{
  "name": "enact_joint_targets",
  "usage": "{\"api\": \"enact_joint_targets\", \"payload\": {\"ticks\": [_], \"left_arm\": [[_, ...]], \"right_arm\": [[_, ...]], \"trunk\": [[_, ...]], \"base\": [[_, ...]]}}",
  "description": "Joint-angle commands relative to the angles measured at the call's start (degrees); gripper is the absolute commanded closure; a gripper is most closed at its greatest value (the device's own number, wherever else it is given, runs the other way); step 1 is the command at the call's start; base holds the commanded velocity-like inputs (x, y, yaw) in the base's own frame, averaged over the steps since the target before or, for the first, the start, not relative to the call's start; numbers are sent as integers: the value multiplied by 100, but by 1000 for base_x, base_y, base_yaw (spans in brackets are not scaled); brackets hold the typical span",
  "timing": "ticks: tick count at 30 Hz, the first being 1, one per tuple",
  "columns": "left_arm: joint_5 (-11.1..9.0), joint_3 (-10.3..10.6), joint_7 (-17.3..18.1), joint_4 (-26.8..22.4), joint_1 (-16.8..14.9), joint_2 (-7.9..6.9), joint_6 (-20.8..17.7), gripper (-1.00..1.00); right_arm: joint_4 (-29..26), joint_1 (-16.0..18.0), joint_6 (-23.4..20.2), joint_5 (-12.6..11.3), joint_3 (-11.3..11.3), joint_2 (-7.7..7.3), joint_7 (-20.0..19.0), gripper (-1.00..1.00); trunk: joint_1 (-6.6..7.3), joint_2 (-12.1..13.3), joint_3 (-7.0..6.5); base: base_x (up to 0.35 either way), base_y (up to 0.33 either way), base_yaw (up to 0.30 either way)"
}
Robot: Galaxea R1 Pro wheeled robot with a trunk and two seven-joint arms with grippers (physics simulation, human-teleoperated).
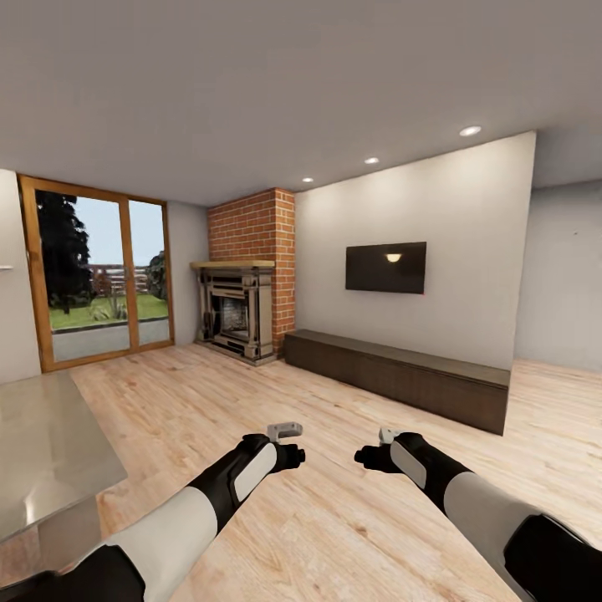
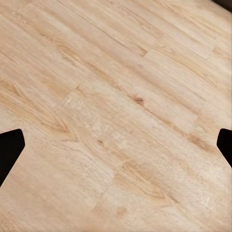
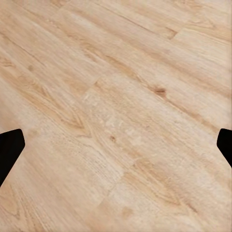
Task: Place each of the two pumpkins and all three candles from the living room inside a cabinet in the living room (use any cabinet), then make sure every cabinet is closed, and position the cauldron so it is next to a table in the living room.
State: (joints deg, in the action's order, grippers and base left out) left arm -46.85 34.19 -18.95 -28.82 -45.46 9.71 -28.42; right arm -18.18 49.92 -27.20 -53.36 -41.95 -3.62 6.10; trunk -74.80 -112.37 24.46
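Note:
The long low dark-brown cabinet [image 1: 400, 378] runs along the far wall under the TV, its front panels shut. A corner of the grey-green table [image 1: 46, 447] shows at the left edge of the head view. Both arms reach forward over bare plank floor. My left gripper [image 1: 293, 456] is open and holds nothing; its black fingertips [image 2: 9, 147] stand wide apart above the planks. My right gripper [image 1: 366, 457] is open too, with its fingertips [image 3: 10, 145] spread over the floor. The pumpkins, candles and cauldron are out of view.
A red-brick fireplace [image 1: 245, 293] stands in the far corner beside the cabinet's left end. Sliding glass doors [image 1: 100, 280] fill the left wall. A black TV [image 1: 386, 267] hangs above the cabinet. Open wood floor [image 1: 334, 518] lies between me and the cabinet.

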Motion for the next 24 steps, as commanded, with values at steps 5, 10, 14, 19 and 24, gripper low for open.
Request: {"api": "enact_joint_targets", "payload": {"ticks": [5,10,14,19,24], "left_arm": [[-60,36,-56,-10,-6,-4,-6,-100],[-60,40,-54,-10,-6,-4,-6,-100],[-60,41,-49,-10,-6,-4,-6,-100],[-58,38,-47,-10,-6,-4,-6,-100],[-57,36,-47,-10,-6,-6,-6,-100]], "right_arm": [[-19,5,-14,-61,-42,-7,49,-100],[-19,2,-14,-61,-49,-7,55,-100],[-19,2,-15,-61,-50,-7,58,-100],[-19,3,-20,-61,-50,-7,60,-100],[-19,1,-22,-61,-50,-7,60,-100]], "trunk": [[0,-4,8],[0,-4,-6],[0,-4,-30],[0,-4,-63],[0,-4,-96]], "base": [[0,0,-3],[0,0,-83],[0,0,-190],[0,0,-210],[0,0,-213]]}}
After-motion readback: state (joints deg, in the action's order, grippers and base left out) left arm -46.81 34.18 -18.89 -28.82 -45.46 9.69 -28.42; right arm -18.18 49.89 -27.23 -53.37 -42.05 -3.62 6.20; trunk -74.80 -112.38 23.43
